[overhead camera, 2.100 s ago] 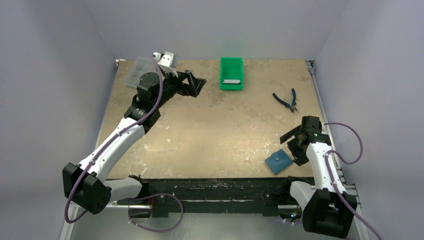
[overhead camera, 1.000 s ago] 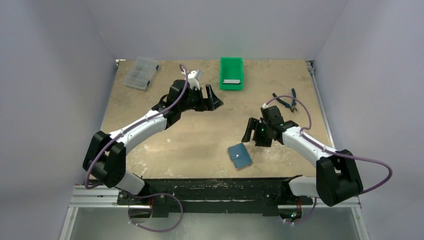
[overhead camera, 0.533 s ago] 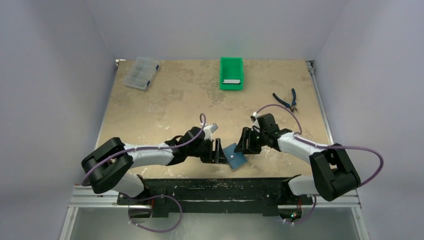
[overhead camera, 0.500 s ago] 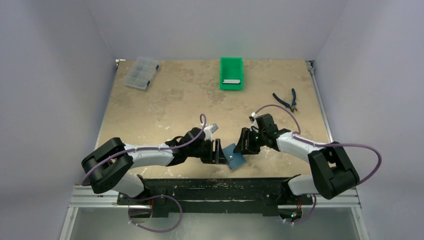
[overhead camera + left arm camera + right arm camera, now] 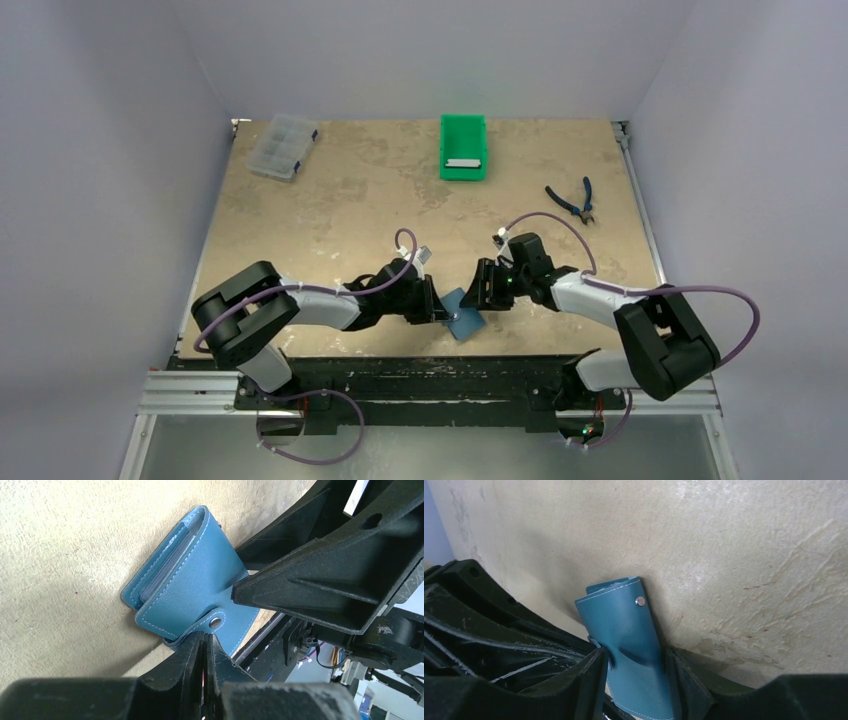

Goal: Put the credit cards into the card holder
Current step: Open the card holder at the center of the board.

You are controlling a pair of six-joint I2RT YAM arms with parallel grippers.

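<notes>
Left fingers [image 5: 205,642] pinch the card holder [image 5: 190,575] by its snap tab, right fingers [image 5: 634,655] clamp its body. If I tug unevenly, it could slip off the tabletop [image 5: 400,220]'s near edge.

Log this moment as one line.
left gripper: pinching snap tab of card holder | right gripper: clamping card holder | credit cards: in green bin

Card holder [image 5: 463,320] by table's [image 5: 330,200] near edge

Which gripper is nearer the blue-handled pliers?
Right. The right gripper grips the card holder on the side toward the pliers; the left gripper is on its far side, farther away.
</notes>
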